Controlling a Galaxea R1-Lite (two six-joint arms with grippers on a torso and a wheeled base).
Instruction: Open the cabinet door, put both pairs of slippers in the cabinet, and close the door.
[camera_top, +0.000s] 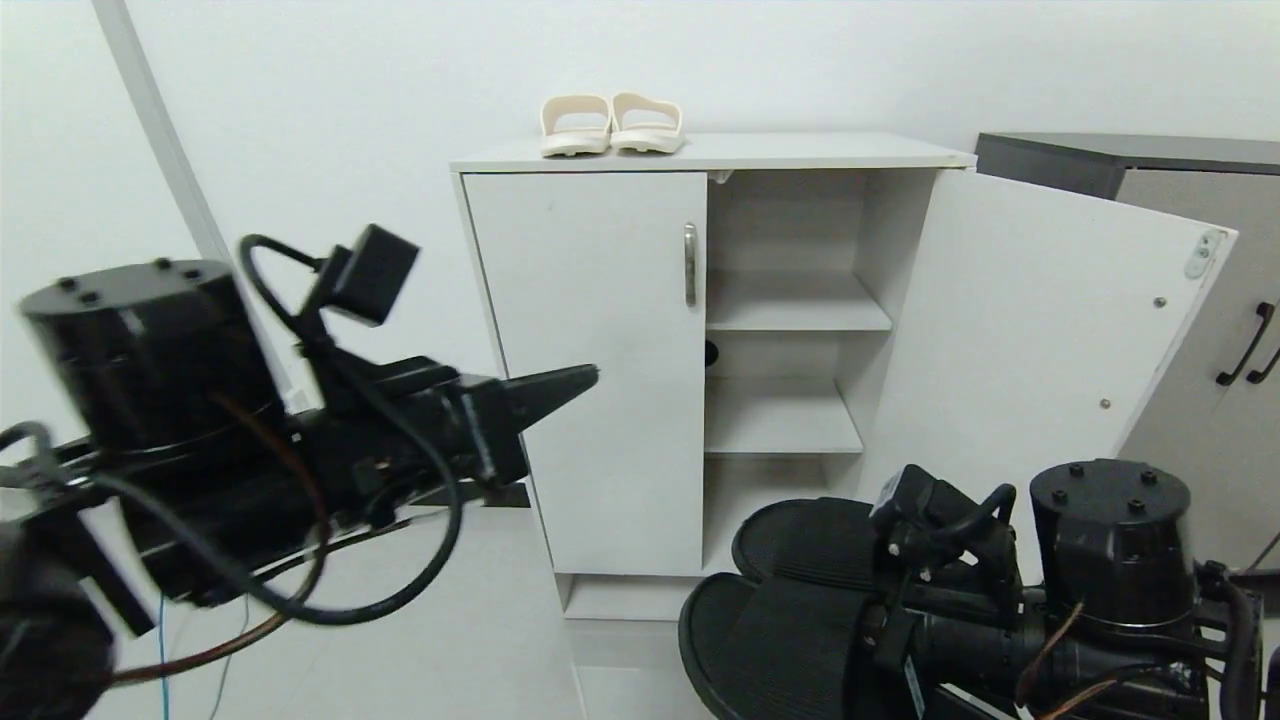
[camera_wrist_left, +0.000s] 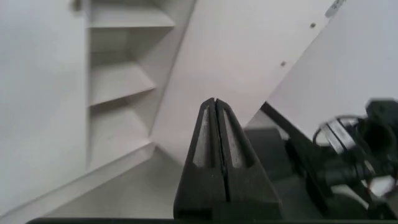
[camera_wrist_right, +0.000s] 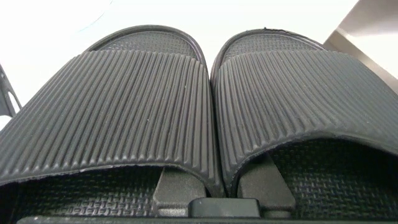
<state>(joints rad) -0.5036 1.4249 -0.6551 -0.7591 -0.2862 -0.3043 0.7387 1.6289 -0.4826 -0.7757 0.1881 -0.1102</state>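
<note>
One pair, the black slippers (camera_top: 790, 600), is clamped in the right gripper (camera_wrist_right: 219, 190), low before the cabinet (camera_top: 590, 400) and its open door (camera_top: 1030, 330). The beige slippers (camera_top: 612, 125) sit on the cabinet top, near its front edge. Fingers of the left gripper (camera_wrist_left: 214, 143) are closed and empty. Loading step in hand; the next move likely calls for insertion onto a shelf (camera_top: 775, 415).

1. Two pairs of slippers, four in all: cream pair (camera_top: 612, 125) at upper middle of the frame, black pair (camera_top: 780, 610) at lower right.
2. Two cabinets: white cabinet (camera_top: 700, 152) at centre, grey cabinet (camera_top: 1210, 440) at right edge.
3. Two doors on the white cabinet: shut door (camera_top: 590, 400) on the left, open door (camera_top: 1030, 340) on the right.
4. Two shelves (camera_top: 795, 312) inside.
5. Three handles: one metal handle (camera_top: 690, 264), two black handles (camera_top: 1248, 345).
</note>
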